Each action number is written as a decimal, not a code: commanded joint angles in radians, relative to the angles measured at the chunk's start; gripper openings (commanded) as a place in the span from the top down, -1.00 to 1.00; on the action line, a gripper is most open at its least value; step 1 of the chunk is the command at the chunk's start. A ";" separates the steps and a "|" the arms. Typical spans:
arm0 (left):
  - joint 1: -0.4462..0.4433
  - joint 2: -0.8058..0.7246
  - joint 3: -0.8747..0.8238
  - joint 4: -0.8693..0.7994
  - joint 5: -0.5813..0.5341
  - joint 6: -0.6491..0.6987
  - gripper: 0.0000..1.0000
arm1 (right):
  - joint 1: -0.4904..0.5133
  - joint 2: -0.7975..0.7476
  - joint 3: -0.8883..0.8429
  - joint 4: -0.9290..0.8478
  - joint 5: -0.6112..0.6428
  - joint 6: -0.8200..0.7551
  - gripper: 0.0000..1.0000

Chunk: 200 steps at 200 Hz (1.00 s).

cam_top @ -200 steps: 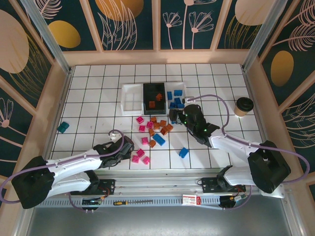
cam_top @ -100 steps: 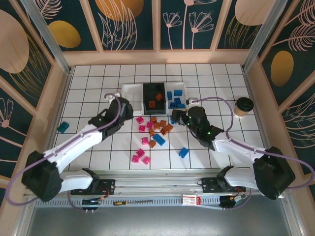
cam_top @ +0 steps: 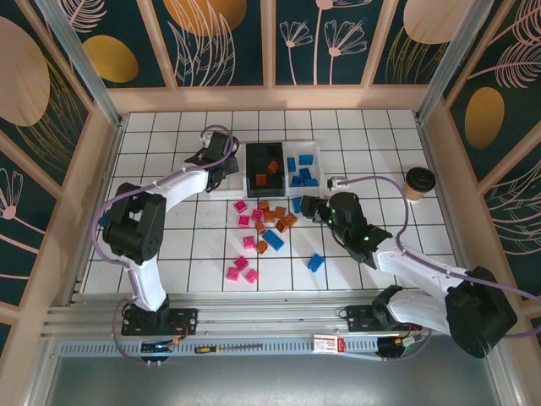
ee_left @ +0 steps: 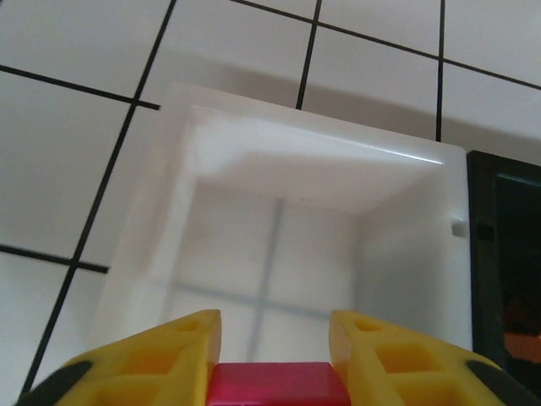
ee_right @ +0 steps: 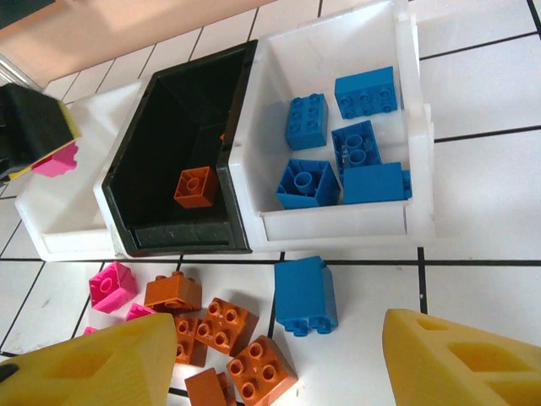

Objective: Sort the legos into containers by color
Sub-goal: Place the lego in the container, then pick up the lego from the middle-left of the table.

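Your left arm has swung over the empty white tray. Its end effector grips a pink lego, poised to drop it. Your right end effector hangs spread above a blue lego on the bench.

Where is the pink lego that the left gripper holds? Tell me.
Left wrist view: the pink lego sits between the left gripper fingers, above the left white tray, whose neighbour on the right is the black tray.
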 commanded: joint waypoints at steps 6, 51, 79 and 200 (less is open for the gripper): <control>0.007 0.016 0.048 0.017 0.038 0.015 -0.13 | -0.001 -0.034 -0.018 -0.040 0.021 0.031 -0.31; 0.006 -0.117 -0.026 0.047 0.124 0.010 -0.52 | 0.001 -0.065 -0.044 -0.051 0.023 0.049 -0.31; -0.005 -0.272 -0.188 0.080 0.170 -0.013 -0.63 | 0.002 -0.078 -0.057 -0.050 0.023 0.059 -0.31; -0.371 -1.048 -0.884 -0.238 0.207 -0.284 -0.43 | 0.003 -0.059 -0.083 0.013 0.009 0.068 -0.31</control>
